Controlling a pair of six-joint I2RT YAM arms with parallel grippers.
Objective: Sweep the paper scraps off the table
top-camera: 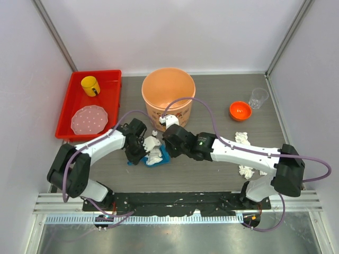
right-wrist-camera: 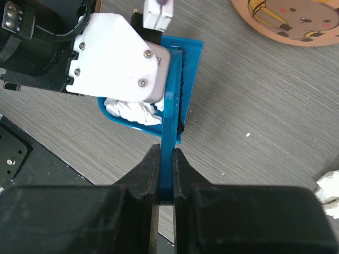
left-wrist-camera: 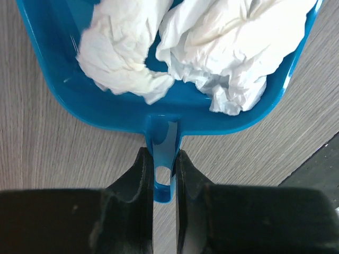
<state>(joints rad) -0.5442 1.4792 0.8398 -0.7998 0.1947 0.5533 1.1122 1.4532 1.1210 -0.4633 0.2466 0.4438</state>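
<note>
A blue dustpan (top-camera: 161, 157) lies on the table (top-camera: 212, 95) in front of the arms, with two crumpled paper scraps (top-camera: 152, 150) in it. My left gripper (top-camera: 135, 153) is shut on the dustpan's handle (left-wrist-camera: 163, 159); the two wads (left-wrist-camera: 122, 53) fill the pan (left-wrist-camera: 63, 90). My right gripper (top-camera: 168, 143) is shut on the thin blue handle of a brush (right-wrist-camera: 169, 121), which stands at the pan's right rim (right-wrist-camera: 190, 53). More paper scraps (top-camera: 242, 138) lie loose on the table at the right, and another (top-camera: 247, 171) sits near the right arm.
An orange bucket (top-camera: 168, 87) stands just behind the dustpan. At the back left, a red tray (top-camera: 74, 106) holds a yellow cup (top-camera: 90, 85) and a pink plate (top-camera: 89, 119). An orange bowl (top-camera: 240, 110) and a clear cup (top-camera: 258, 98) sit at the back right.
</note>
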